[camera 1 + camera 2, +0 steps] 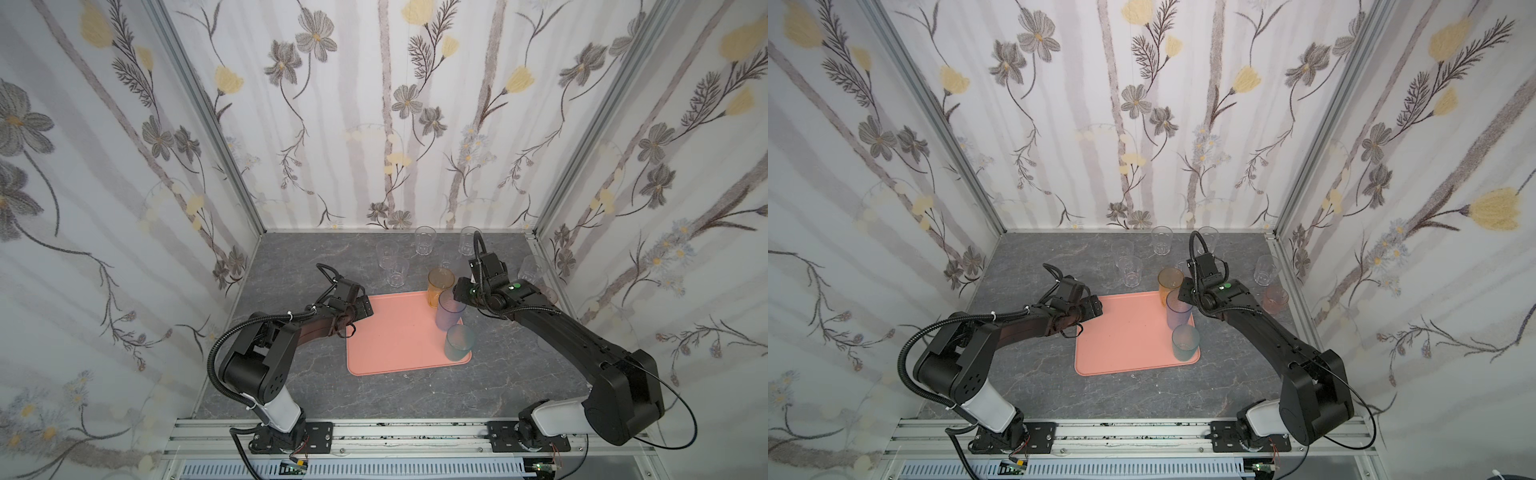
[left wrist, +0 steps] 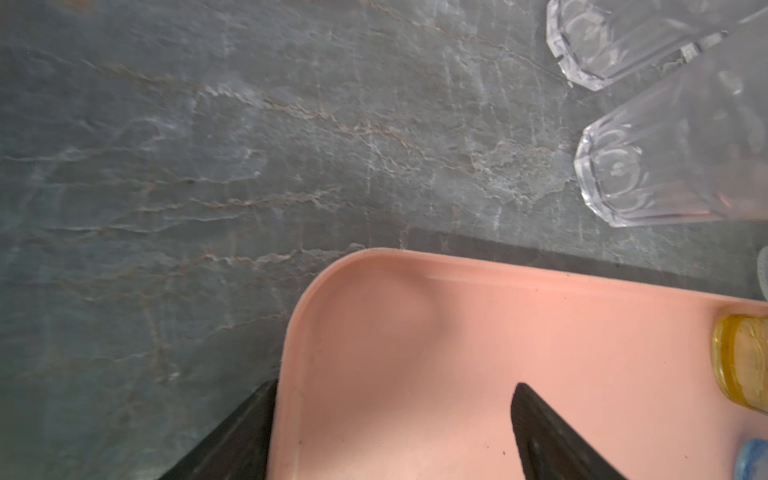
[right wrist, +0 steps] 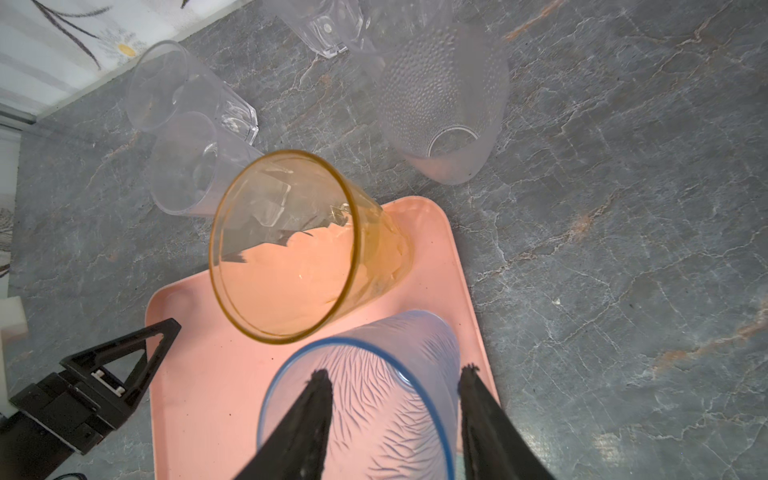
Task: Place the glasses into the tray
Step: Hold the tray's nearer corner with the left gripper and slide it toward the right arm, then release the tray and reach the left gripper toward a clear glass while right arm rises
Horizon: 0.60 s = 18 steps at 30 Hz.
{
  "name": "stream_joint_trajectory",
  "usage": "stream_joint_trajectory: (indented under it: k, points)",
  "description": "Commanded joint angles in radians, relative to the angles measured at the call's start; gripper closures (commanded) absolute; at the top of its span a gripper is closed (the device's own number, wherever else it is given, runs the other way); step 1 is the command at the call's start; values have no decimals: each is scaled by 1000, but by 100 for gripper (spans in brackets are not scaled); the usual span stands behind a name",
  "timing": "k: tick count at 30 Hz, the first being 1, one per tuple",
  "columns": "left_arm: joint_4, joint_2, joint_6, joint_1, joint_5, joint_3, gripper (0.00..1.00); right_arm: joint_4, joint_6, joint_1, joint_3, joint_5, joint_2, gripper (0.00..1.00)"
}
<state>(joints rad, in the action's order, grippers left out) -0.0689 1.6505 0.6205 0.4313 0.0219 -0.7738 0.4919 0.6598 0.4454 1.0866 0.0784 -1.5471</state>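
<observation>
Tray (image 1: 395, 332) on marbled tabletop (image 1: 415, 386); floral walls (image 1: 374, 104); left end effector (image 2: 395, 384), right end effector (image 3: 395, 370) released.

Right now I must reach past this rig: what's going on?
Two robot arms are filling the pink tray. An amber tumbler, a blue-purple tumbler and a teal tumbler stand along its right edge. The right gripper hangs over the blue-purple one, jaws apart; the left gripper is open and empty at the tray's far-left corner. Several clear tumblers wait behind.
</observation>
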Motion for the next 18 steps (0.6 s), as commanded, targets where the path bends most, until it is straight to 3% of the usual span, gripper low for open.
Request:
stream_joint_trajectory:
  k: [1,13,18]
  points:
    - [4,-41,33,1,-2,9,12,-5,-14,-18,10,31,22,50]
    - [31,-311,-26,5,92,14,13,49,-77,-89,122,44,20,50]
    - [29,-364,-79,57,148,-25,14,50,-79,-101,144,39,26,50]
